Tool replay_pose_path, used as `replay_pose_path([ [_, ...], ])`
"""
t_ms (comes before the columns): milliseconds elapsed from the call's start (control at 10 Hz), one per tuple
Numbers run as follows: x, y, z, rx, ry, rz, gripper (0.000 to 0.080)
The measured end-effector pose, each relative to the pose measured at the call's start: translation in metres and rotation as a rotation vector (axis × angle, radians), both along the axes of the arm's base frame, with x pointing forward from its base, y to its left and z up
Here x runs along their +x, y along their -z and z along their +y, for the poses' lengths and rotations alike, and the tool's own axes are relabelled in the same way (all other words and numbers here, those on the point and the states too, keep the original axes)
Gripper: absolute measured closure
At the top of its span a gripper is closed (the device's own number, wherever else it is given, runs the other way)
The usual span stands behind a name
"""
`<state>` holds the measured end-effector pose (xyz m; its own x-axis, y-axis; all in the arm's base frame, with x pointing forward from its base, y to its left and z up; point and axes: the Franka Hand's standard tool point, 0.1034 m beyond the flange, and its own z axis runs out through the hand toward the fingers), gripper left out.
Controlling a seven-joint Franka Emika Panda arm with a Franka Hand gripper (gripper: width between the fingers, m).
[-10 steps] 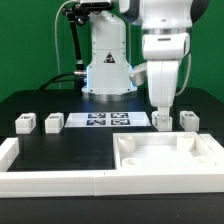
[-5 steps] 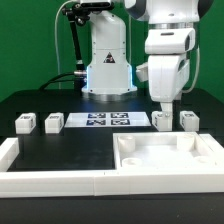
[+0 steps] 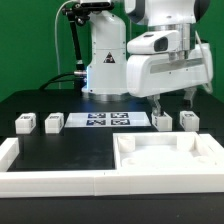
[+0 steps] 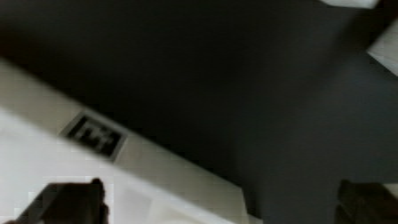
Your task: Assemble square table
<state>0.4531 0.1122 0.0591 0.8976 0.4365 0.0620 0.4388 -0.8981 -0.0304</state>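
Observation:
The white square tabletop [image 3: 165, 158] lies tray-side up at the front on the exterior view's right. In the wrist view its rim [image 4: 71, 165] shows with a black-and-white tag. Several small white leg blocks stand in a row behind it: two on the exterior view's left [image 3: 24, 122] [image 3: 53, 122] and two on its right [image 3: 162, 120] [image 3: 187, 120]. My gripper [image 3: 175, 102] hangs above the two right-hand blocks, open and empty, its fingers spread wide. In the wrist view the gripper [image 4: 222, 205] shows two dark fingertips [image 4: 71, 200] far apart over the tabletop's edge and the black table.
The marker board [image 3: 105, 120] lies flat between the two pairs of blocks. A long white border rail [image 3: 50, 182] runs along the front and up the exterior view's left side. The robot's base [image 3: 105, 65] stands behind.
My gripper has shifted a little near the right-hand leg block and turned at the wrist, so the hand now faces the exterior camera broadside. The blocks have not moved.

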Motion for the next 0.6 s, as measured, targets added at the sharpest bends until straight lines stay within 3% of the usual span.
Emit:
replay_pose_path([
  [300,-0.016,0.005,0.021,0.034,0.303,0.046,0.0151],
  [600,-0.015,0.004,0.026,0.056,0.454,0.051,0.0151],
])
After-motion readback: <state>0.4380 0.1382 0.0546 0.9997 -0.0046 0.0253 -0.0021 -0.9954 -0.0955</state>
